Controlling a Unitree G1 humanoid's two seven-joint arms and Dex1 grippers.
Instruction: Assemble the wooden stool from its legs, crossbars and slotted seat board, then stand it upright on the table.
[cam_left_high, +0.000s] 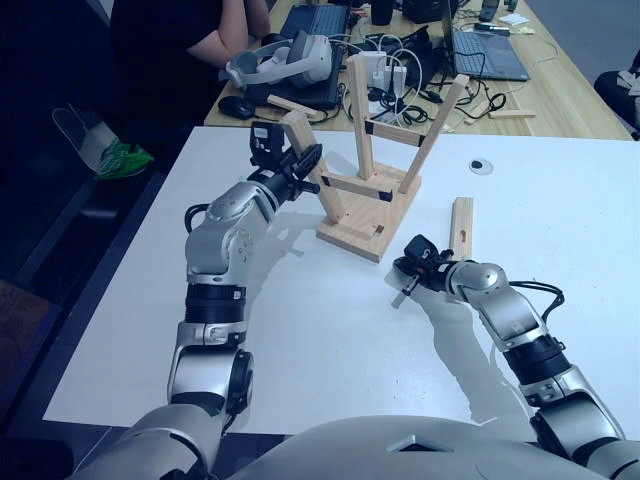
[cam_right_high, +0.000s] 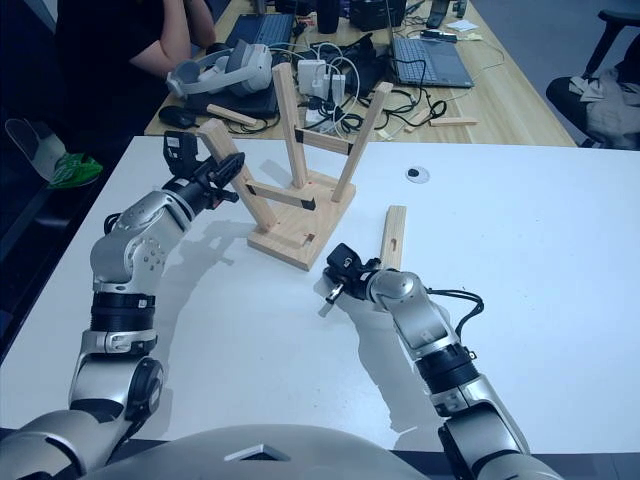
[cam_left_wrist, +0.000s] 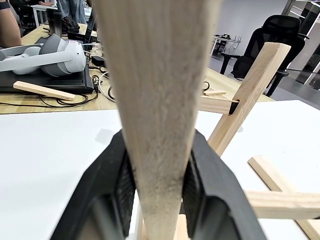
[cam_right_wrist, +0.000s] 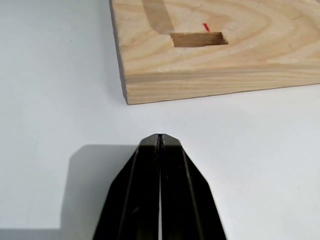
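Left jaws pinch a stool leg (cam_left_high: 331, 200); right jaws, closed and empty, sit 5 o'clock of the seat board (cam_left_high: 358, 238)

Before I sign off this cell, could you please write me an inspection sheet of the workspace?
Surface: white table with a round grommet.
Job's things: stool upside down, seat flat on the table, three legs standing in it, one crossbar between two of them, another on the left leg with its far end free; one slot open; loose leg lying beside the seat, apart from it.
Clutter: headset, laptops and wood strips on the desk behind.
Claws: left claw shut on the left leg; right claw shut, empty, by the seat's corner.
Cables: tangle on the desk.
Surroundings: office chair beyond the desk.
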